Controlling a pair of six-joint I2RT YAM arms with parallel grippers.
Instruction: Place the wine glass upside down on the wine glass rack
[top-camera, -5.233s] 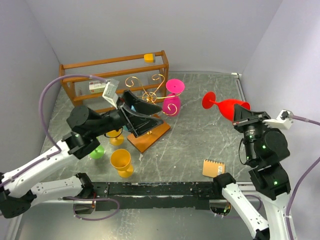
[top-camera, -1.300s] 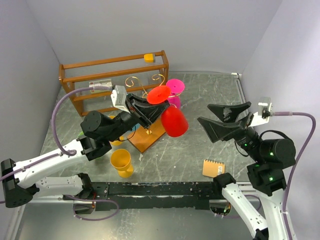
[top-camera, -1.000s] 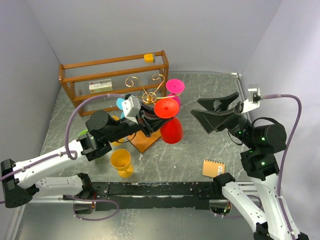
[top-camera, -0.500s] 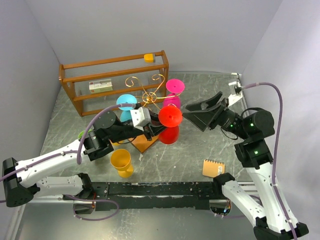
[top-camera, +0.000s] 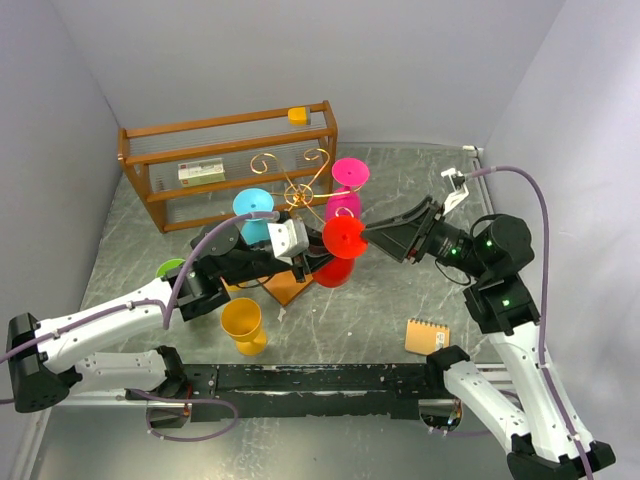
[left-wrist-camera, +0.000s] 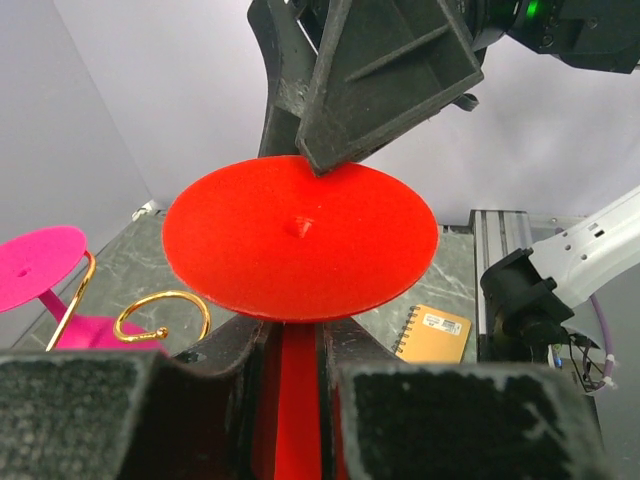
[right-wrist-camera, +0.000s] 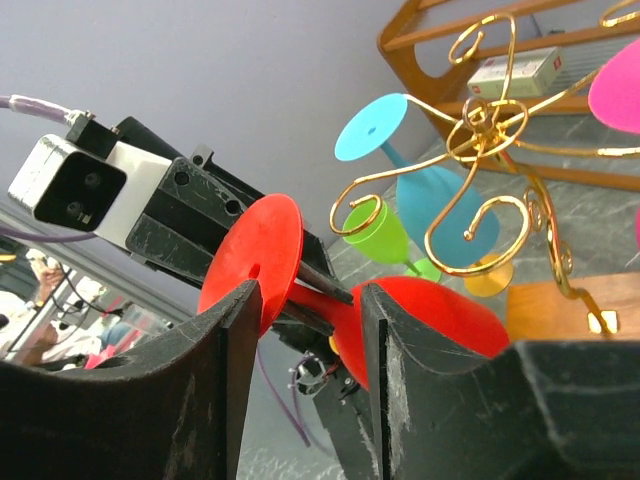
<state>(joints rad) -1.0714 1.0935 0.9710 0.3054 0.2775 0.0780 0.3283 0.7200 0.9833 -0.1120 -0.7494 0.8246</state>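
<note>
The red wine glass (top-camera: 345, 237) is upside down, foot disc (left-wrist-camera: 300, 240) on top, just right of the wine glass rack (top-camera: 290, 182), a gold wire stand on a wooden base (top-camera: 288, 287). My left gripper (top-camera: 320, 258) is shut on its stem (left-wrist-camera: 290, 390) below the foot. My right gripper (top-camera: 372, 238) has come in from the right and is open. In the right wrist view its fingers (right-wrist-camera: 215, 340) stand either side of the foot disc's edge. The gold scrolls (right-wrist-camera: 480, 180) are behind.
A pink glass (top-camera: 345, 195) is at the rack's right side. A blue glass (top-camera: 253, 205), a green one (top-camera: 170, 268) and an orange cup (top-camera: 243, 322) stand to the left. The wooden slatted shelf (top-camera: 230, 150) lines the back. An orange notebook (top-camera: 427, 336) lies front right.
My right gripper swung left to the red glass and narrowed its jaws at the edge of the foot disc. My left arm shifted the glass slightly right and lower, still gripping it.
</note>
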